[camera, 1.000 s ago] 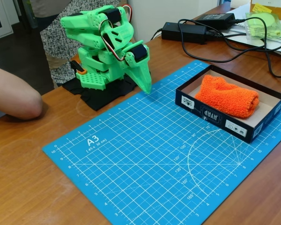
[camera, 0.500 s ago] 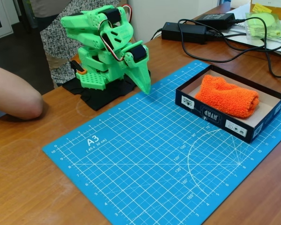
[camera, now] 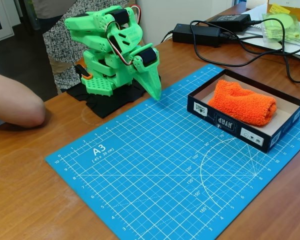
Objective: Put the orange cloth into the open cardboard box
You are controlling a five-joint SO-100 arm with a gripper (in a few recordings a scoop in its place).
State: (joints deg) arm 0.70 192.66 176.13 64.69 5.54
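Nothing's moved since a second ago, looks done.
Orange cloth [camera: 244, 103] sits inside the cardboard box [camera: 225, 121] at 3 o'clock; gripper [camera: 155, 90] folded at 11, fingers together, empty.

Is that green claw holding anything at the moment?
No. The gripper is shut and empty, pointing down at the mat's edge. The cloth lies in the box, apart from it.

Count of things on the table, fixed view

One green arm [camera: 112, 47], one blue mat [camera: 155, 165], one box [camera: 245, 131] at right holding one orange cloth [camera: 244, 102], two black power bricks [camera: 196, 34] far right, one forearm [camera: 12, 100] left.
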